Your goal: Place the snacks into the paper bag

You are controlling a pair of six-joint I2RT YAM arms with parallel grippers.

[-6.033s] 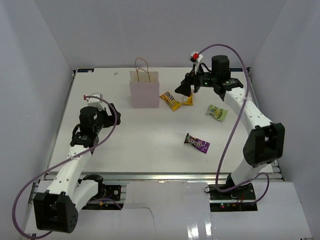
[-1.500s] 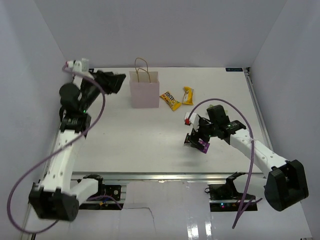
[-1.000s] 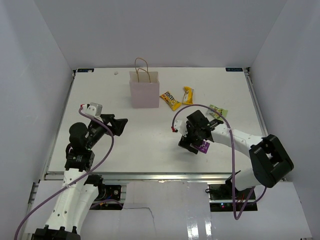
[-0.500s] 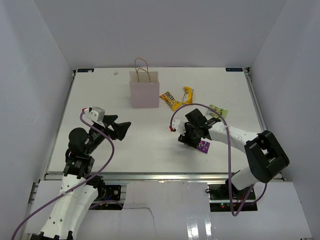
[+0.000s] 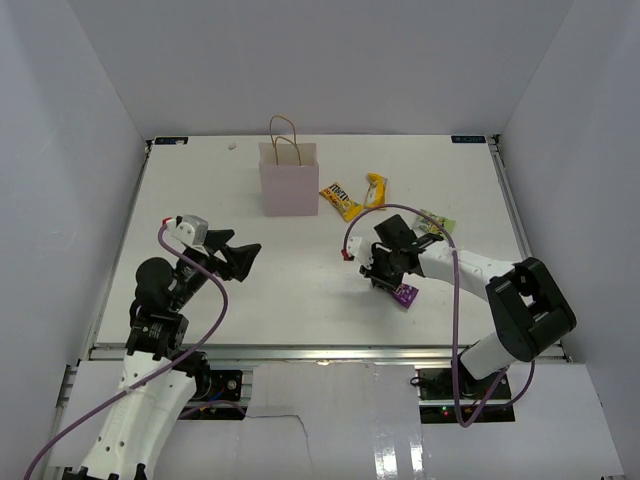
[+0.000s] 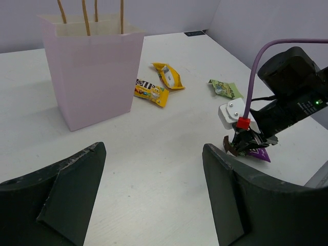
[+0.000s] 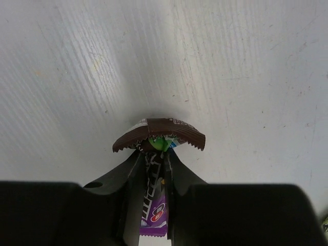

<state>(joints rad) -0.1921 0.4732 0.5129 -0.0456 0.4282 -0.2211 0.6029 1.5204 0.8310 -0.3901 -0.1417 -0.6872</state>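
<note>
The right wrist view plainly shows the right gripper [image 7: 155,158] clamped on the purple packet [image 7: 155,211]; the left gripper [image 6: 154,154] gapes.

Pink bag [image 5: 289,180] upright; purple pkt [image 7: 159,134] pinched, face up; yellow pkt [image 5: 340,201] beside bag.

Bright, even light from overhead in all 3 views, low contrast on the white surface [image 5: 300,270]. Only soft shadows: faint at the foot of the paper bag [image 6: 92,72], darker around the end of the purple packet [image 7: 159,134]. Pale glare streak on the surface in the right wrist view; reflections on the glossy panel [image 5: 400,455] at the top view's bottom edge. Blurred up close: fingers [image 6: 61,195] of the left hand [image 6: 154,148] and of the right hand [image 7: 156,154]. Sharp farther off.
</note>
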